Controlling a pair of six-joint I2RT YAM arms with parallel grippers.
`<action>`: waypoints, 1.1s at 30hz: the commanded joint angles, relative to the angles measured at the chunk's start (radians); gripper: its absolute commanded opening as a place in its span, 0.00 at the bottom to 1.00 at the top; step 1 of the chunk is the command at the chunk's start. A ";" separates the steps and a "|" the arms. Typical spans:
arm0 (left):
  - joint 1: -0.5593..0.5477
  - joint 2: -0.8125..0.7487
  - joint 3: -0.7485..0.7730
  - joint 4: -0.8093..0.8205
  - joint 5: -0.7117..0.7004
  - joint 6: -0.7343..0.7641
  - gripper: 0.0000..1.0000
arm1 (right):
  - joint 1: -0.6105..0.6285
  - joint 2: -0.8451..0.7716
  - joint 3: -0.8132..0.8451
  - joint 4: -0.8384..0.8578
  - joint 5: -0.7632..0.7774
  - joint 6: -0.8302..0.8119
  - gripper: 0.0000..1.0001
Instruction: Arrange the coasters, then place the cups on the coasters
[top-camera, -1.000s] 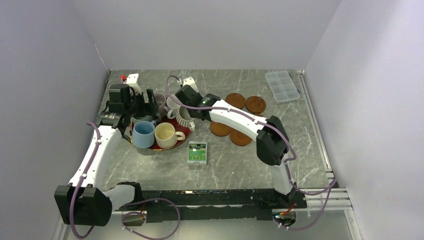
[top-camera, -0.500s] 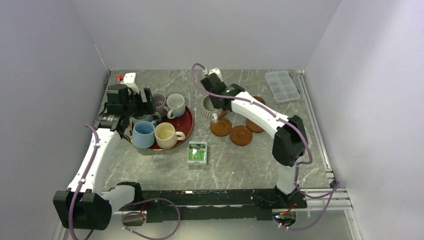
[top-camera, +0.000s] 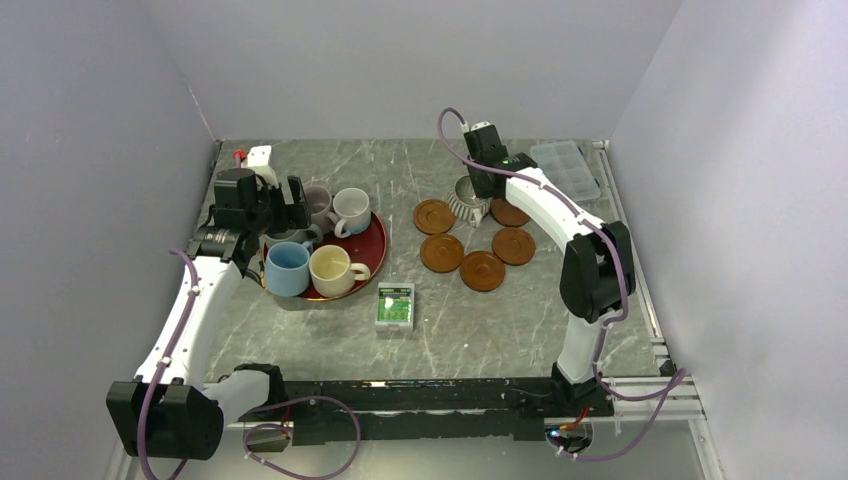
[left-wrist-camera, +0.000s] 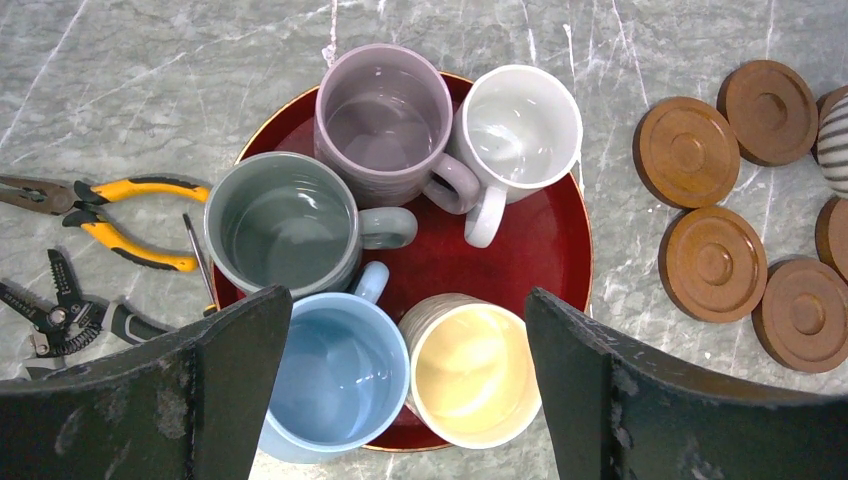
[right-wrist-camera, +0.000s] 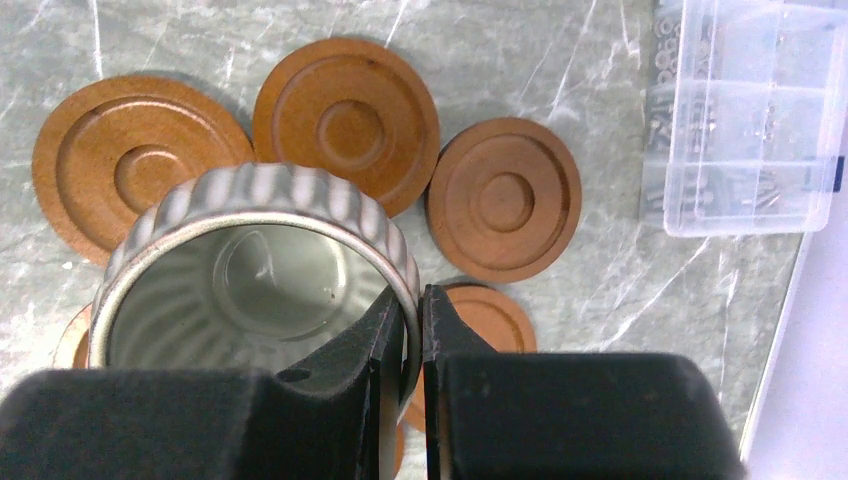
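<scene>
Grey-striped cup (right-wrist-camera: 250, 275), rim in fingers (right-wrist-camera: 452, 335), maybe aloft

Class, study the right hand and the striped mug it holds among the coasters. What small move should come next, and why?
Probably slide the right hand to centre the striped mug over one bare coaster before lowering. The hand is shut on the mug's rim, every visible coaster is bare, and the mug looks off-centre from each of them.
</scene>
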 joint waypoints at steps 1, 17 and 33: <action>-0.002 -0.006 0.008 0.036 0.014 -0.003 0.93 | -0.031 0.012 0.074 0.126 -0.071 -0.098 0.00; -0.003 -0.005 0.011 0.038 0.035 0.003 0.92 | -0.104 0.184 0.208 0.129 -0.145 -0.181 0.00; -0.002 -0.002 0.013 0.033 0.033 0.003 0.93 | -0.137 0.279 0.293 0.110 -0.130 -0.177 0.00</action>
